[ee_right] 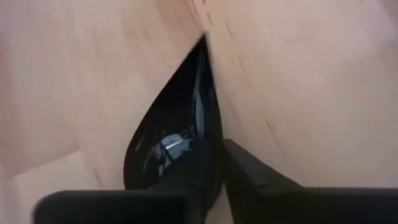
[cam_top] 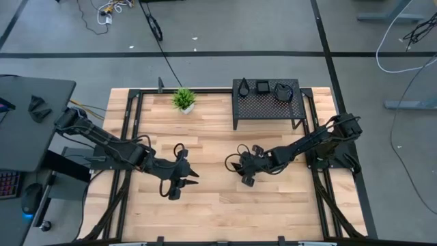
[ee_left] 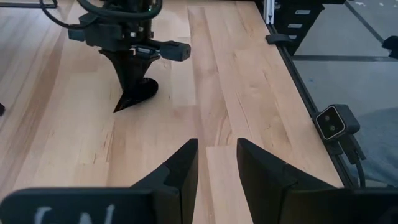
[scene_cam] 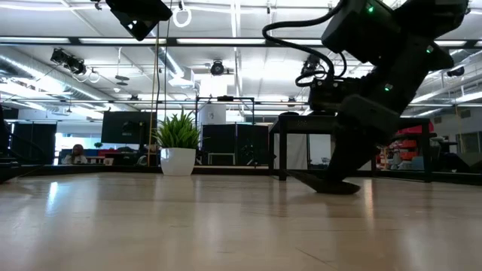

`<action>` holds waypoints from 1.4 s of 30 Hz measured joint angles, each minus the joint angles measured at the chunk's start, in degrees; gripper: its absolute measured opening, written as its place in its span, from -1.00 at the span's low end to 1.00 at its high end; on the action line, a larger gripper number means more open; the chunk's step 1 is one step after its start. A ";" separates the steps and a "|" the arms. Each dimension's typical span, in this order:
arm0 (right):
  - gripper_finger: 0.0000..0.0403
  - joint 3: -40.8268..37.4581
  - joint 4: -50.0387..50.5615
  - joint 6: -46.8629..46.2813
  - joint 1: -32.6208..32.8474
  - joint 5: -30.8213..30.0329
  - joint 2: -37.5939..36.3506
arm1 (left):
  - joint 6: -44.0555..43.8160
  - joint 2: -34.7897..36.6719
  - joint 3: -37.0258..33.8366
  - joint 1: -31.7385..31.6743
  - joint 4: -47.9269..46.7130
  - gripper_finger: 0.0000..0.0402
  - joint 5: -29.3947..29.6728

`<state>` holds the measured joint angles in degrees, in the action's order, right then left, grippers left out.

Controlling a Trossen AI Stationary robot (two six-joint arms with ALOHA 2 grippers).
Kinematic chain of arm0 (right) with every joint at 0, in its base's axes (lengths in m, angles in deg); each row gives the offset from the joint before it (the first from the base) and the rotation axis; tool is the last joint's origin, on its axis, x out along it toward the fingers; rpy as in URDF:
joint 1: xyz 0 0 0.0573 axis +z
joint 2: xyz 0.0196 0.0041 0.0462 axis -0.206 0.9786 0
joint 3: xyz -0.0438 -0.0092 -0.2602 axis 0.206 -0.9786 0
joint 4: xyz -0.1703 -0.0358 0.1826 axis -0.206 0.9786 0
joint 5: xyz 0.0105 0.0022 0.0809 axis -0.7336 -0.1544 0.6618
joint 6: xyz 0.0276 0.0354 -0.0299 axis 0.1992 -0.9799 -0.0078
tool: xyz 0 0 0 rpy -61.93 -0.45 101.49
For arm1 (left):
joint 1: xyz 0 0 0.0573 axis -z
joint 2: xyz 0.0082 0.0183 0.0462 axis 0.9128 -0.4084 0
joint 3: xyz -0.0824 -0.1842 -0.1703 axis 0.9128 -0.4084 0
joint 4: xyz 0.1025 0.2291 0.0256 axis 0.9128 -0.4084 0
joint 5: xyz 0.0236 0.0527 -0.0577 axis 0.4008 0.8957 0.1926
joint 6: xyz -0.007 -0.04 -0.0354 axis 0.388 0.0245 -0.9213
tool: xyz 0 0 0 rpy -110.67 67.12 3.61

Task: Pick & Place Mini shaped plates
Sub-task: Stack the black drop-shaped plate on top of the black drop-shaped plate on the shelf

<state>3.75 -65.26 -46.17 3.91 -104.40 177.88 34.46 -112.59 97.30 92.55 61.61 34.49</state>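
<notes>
A glossy black teardrop plate [ee_right: 177, 118] lies on the wooden table near its middle, with my right gripper [ee_right: 214, 149] shut on it. The left wrist view shows the same plate [ee_left: 138, 96] tilted below that gripper, and the low view shows it low on the table [scene_cam: 327, 183]. My left gripper [ee_left: 217, 152] hangs open above the table to the left of it [cam_top: 184, 179], with nothing between its fingers. Three more small black plates [cam_top: 262, 87] rest on top of the black perforated rack [cam_top: 266, 108] at the far edge. My right gripper pinches the teardrop plate's rim [ee_right: 208, 127] near its rounded end, one finger inside the dish and one outside. The fingers slant down from above, coming from the table's right side. The plate is tilted, its pointed tip [ee_left: 117, 110] raised off the table.
A small green potted plant [cam_top: 183, 100] stands at the far edge, left of the rack. Bare wood lies between the two grippers and toward the near edge. Metal frame rails [cam_top: 321, 191] run along both table sides.
</notes>
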 joint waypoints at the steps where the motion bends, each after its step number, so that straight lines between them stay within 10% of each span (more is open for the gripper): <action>1: -0.80 0.00 -0.24 -0.56 0.02 0.28 0.00 | 0.00 0.00 0.01 0.00 0.01 -0.43 0.00; 13: -0.98 1.15 -0.73 -20.26 2.43 1.08 -8.06 | 0.00 0.00 0.00 0.00 0.01 -0.43 0.02; 22: -0.99 16.35 16.79 -19.19 0.98 -11.32 -14.24 | -0.02 0.00 0.00 0.00 0.04 -0.43 0.67; 32: -0.99 32.46 38.60 -10.00 -23.33 -15.19 -17.40 | -0.07 0.00 0.00 0.00 0.20 -0.43 1.00; 42: -0.97 32.83 32.42 -3.11 -45.49 4.71 -14.56 | -0.04 0.00 0.00 0.00 0.31 -0.43 1.08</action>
<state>36.58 -32.85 -49.28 -41.59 -99.69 163.32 34.42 -112.59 97.29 92.55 61.92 35.57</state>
